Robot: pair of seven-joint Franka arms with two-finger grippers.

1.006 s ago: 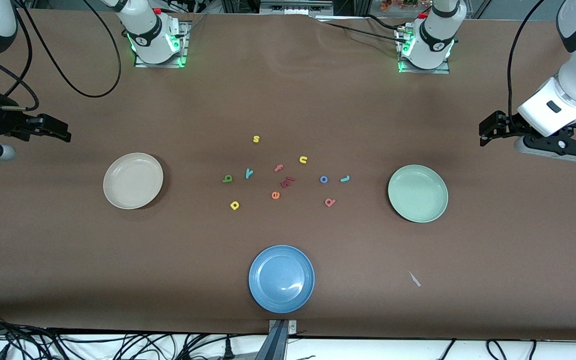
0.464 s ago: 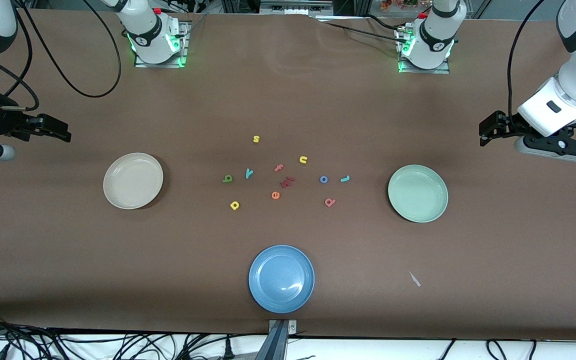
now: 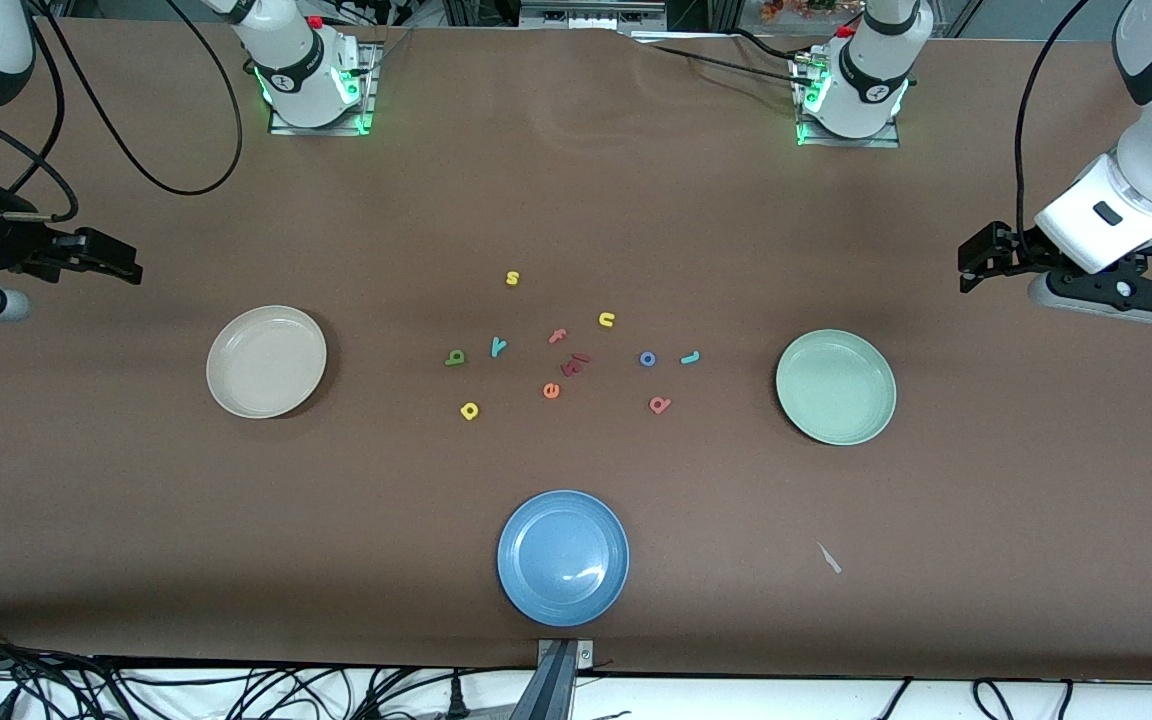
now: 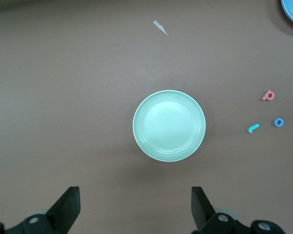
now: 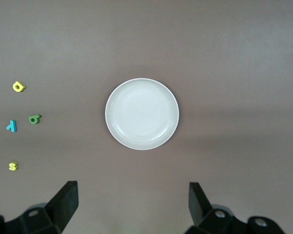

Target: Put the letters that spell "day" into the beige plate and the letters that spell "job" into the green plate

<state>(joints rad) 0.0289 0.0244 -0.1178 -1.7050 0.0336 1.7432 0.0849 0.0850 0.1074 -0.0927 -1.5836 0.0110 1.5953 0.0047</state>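
Letters lie mid-table between beige plate (image 3: 266,361) and green plate (image 3: 836,386). Left gripper (image 4: 134,207) spread, empty, above green plate's end; right gripper (image 5: 132,204) spread, empty, above beige plate's end.

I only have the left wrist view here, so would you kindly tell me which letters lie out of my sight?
Observer: You miss the "day" set: yellow d, green a and teal y, all on the table toward the right arm's end.
Operator: Thank you. Is the beige plate holding anything?
Observer: No, the beige plate is bare.
Operator: And where is the right gripper?
Observer: The right gripper hangs open above the table, farther from the front camera than the beige plate, nothing between its fingers.
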